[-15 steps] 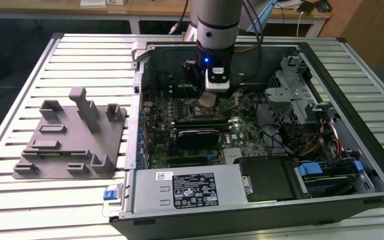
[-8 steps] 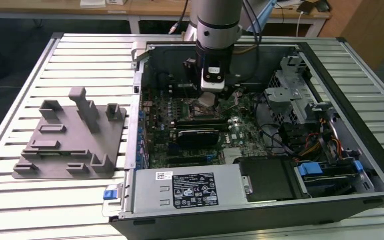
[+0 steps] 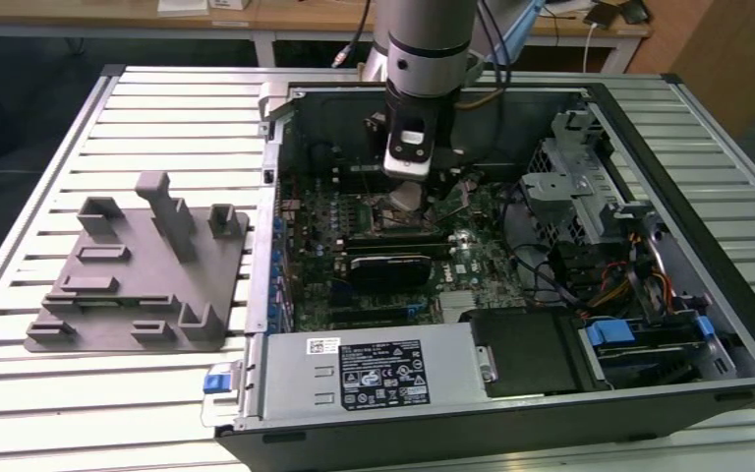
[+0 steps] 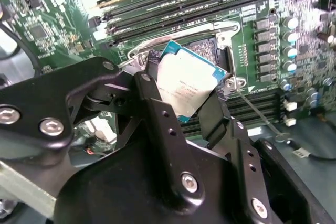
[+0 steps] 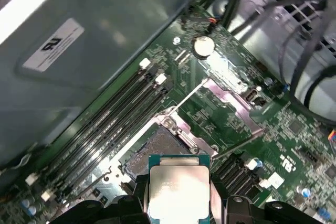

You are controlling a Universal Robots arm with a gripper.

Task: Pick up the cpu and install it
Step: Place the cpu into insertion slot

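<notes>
From my seat, the closest thing is the gripper [image 4: 184,90] itself. Its two black fingers [image 4: 157,103] are clamped on opposite edges of the cpu [image 4: 186,80], silver top facing the cameras in both wrist views. The chip is off the board and sits just over the socket [image 5: 157,148], overlapping one edge of it rather than centred in it. I cannot tell whether any corner touches yet.

The socket is open. Its metal load plate [image 5: 231,98] is swung back on the far side and the thin lever [image 5: 184,98] is raised beside it, so the contact bed is bare. I judge the pick-up done and the install stage in hand: the chip is carried in but not seated.

Seating it calls for centring the chip over the socket, squaring its edges to the frame and keeping it level. A skewed drop could harm the contacts.

Alongside the socket run the memory slots [image 5: 105,129]. Further out is the case wall [image 3: 588,93], and well beyond it the grey tray [image 3: 142,265] lies on the slatted table [image 3: 168,108].
</notes>
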